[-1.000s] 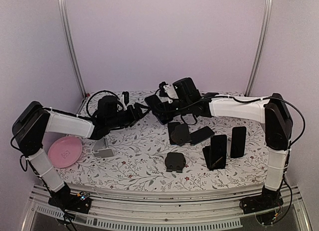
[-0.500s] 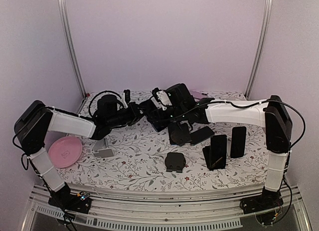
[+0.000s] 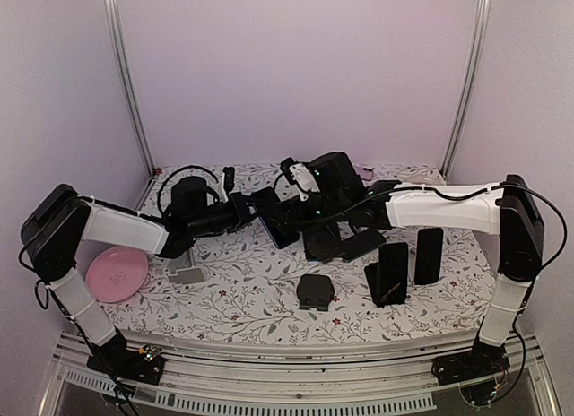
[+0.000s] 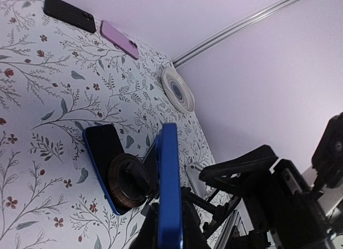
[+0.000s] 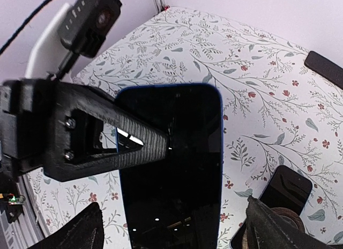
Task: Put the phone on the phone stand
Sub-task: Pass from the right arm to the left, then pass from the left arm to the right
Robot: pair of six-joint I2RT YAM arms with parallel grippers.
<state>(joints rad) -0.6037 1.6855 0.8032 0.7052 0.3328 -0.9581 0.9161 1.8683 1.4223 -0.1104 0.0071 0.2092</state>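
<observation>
Likely a handover: the left gripper (image 4: 169, 230) clamps the blue phone (image 5: 171, 168) just ahead of the right gripper (image 5: 177, 230), whose wide-spread fingers should back away next.

Pale lilac walls (image 3: 296, 75) box in the floral-covered desk (image 3: 242, 299), two metal corner posts (image 3: 128, 84) rise behind, and the light is soft, possibly overhead.

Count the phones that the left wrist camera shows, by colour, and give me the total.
Black phones: 2, one partly hidden behind the held phone
Pink phone: 1
Blue-edged phones: 2, the held phone and the flat phone
Total: 5
</observation>
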